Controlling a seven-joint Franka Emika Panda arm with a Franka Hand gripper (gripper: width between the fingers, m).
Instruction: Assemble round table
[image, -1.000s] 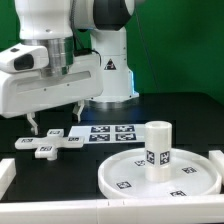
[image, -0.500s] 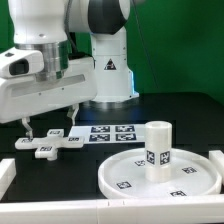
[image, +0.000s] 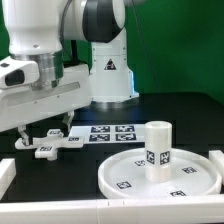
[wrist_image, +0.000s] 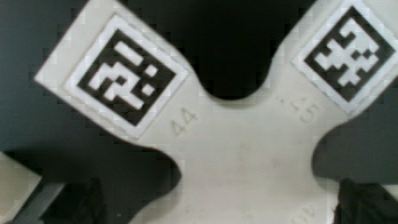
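Step in hand, as I read it: picking up the cross-shaped piece (image: 45, 148). The claw (image: 44, 132) hangs low right over it, jaws apart, nothing held, one finger to each side of the piece. The piece lies flat on the black worktop (image: 188, 120), toward the exterior view's left, just beside the marker board (image: 112, 133). The round disc (image: 160, 172) sits well apart toward the exterior view's right, rim up, with the short leg (image: 155, 147) standing upright on it. Whether the leg is fixed there or merely set down I cannot tell. Next move, my judgement: lower onto the piece, keep the claw centred on the hub where the arms meet, then close. An off-centre grip on so flat a part would likely twist it. The exterior view gives me the layout and the claw's height, but not how well the jaws line up. The wrist view supplies that: the hub lies under the camera, two tagged arms spread away from it, and dark fingertips (wrist_image: 45, 200) stand at either side, not touching as far as I can see. It shows nothing of disc or leg.
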